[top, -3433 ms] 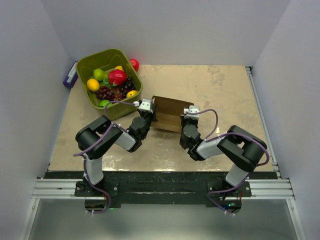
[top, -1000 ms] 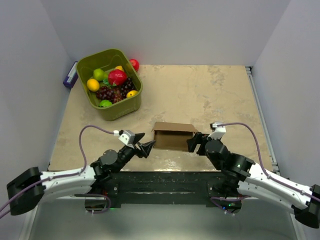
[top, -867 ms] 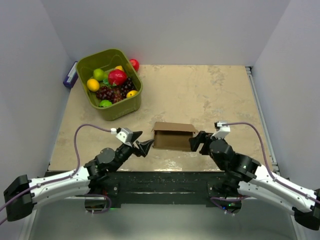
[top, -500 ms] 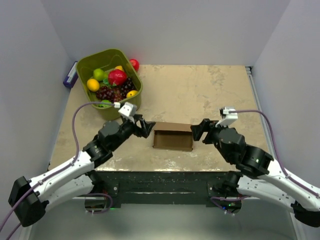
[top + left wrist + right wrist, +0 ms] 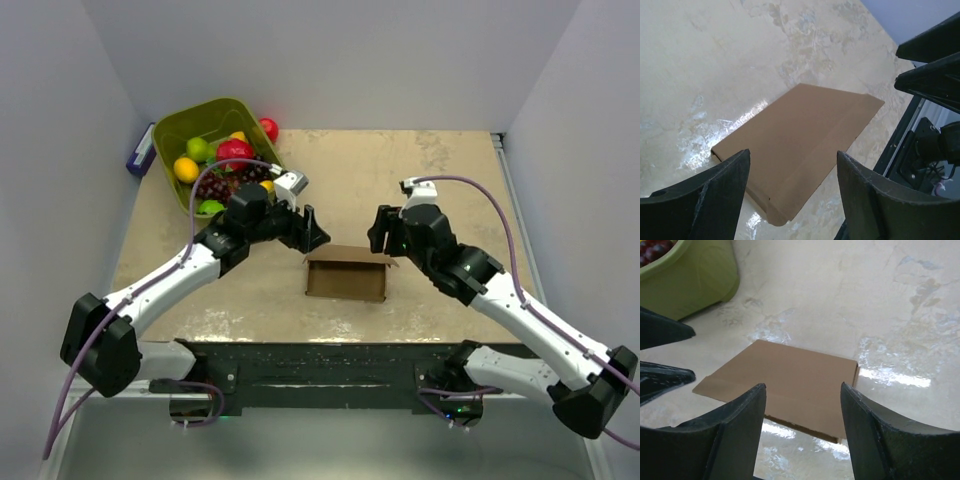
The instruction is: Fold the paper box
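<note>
The paper box is seen flat near the desk's near edge, ungripped. The left gripper and right gripper are held open and empty above it. A flap is judged to need grasping next.

Bare bench is lying open from twelve to four o'clock of the flat paper box; the green bin is crowding its ten o'clock, behind the left gripper.

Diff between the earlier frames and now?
Both hands let go of the paper box. The left hand and right hand, both open, swung from its ends to just past its far corners. The box now lies flat, shifted toward the near side since the first frame. The green bin is unchanged.
</note>
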Motion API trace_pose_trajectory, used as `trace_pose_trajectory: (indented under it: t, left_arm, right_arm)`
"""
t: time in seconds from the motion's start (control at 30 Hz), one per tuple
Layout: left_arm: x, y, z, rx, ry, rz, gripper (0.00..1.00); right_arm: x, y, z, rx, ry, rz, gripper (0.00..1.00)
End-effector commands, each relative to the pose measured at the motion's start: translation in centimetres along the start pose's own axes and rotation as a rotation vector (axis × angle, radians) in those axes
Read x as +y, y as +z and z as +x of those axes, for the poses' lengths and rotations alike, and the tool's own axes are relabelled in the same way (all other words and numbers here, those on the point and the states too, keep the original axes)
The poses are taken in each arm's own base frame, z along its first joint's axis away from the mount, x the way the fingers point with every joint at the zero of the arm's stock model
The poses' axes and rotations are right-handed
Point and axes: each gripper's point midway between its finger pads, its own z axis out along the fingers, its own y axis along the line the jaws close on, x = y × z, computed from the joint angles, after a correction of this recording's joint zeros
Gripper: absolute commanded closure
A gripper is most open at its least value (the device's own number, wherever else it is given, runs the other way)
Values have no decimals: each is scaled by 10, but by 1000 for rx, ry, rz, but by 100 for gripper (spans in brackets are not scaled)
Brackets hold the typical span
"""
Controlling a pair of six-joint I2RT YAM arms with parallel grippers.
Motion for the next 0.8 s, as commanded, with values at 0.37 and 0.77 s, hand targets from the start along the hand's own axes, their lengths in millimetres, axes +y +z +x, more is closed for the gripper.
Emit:
trace_pose_trajectory:
  t: [0.37, 0.77]
  left_arm:
    - [-3, 14, 35, 111, 17, 109, 34]
    - [-4, 24, 80, 246, 9, 78, 34]
  right_arm:
    - [12, 47, 57, 236, 20, -192, 41]
    - [1, 46, 99, 303, 95, -185, 41]
